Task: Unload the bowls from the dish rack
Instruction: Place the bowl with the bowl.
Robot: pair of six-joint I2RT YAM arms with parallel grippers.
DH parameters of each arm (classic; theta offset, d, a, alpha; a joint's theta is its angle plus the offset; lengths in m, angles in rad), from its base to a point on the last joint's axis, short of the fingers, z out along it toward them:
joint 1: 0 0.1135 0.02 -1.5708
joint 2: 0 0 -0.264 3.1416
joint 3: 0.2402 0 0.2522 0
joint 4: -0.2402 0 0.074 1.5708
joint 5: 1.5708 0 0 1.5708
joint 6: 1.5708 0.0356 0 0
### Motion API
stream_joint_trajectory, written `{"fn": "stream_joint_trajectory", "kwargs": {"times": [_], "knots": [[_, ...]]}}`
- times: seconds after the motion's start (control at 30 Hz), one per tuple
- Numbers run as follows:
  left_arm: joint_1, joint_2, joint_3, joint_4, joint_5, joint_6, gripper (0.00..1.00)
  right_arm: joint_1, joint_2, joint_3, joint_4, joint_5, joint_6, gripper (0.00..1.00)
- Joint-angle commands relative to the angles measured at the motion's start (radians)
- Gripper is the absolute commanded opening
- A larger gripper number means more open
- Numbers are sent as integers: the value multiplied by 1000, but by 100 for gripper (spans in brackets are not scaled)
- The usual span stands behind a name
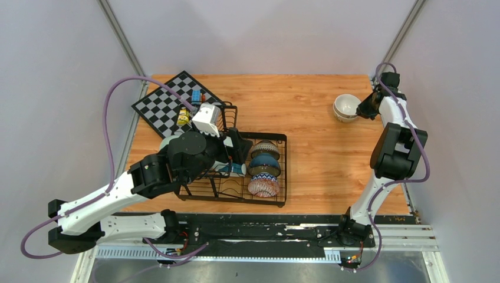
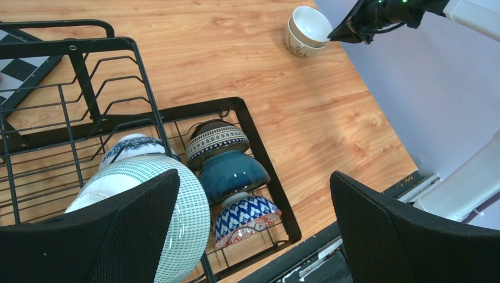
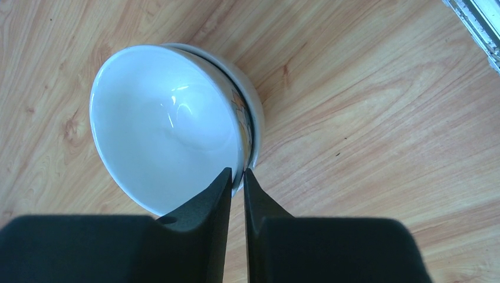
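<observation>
The black wire dish rack [image 1: 282, 171] sits at the near left of the table. Along its right side stand a brown patterned bowl [image 2: 217, 140], a dark teal bowl [image 2: 233, 174] and a blue-and-red patterned bowl [image 2: 244, 215]. A green-dotted bowl [image 2: 183, 206] and a blue-white one [image 2: 132, 144] stand further left. My left gripper [image 2: 253, 183] hangs open above the rack, its left finger over the green-dotted bowl. At the far right, a white bowl [image 3: 159, 135] rests inside another cream bowl [image 3: 253, 112] on the table. My right gripper [image 3: 236, 173] is shut on the white bowl's rim.
A black-and-white chessboard [image 1: 171, 100] lies behind the rack, with small colourful blocks [image 1: 190, 106] on it. The stacked bowls [image 1: 346, 107] stand near the table's right edge and the side wall. Bare wood [image 1: 318, 147] lies between the rack and the stack.
</observation>
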Motion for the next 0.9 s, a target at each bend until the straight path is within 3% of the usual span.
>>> {"fn": "stream_joint_trajectory", "kwargs": {"times": [0.0,0.13,0.3,0.5,0.67,0.87], "knots": [[5,-9,-10,11,-1,-12,100,-15,-17,-19,-20,16,-10,15],[6,-11,-9,10,0,-12,100,-17,-24,-18,-20,14,-8,18],[5,-16,-8,10,0,-7,100,-17,-79,-1,-25,-3,18,35],[5,-18,4,9,4,12,100,23,-196,7,-35,-32,46,42],[6,-34,15,-12,-40,42,100,152,-374,-56,-21,27,14,43],[6,-49,13,-31,-126,98,100,361,-669,-276,95,204,-66,42]]}}
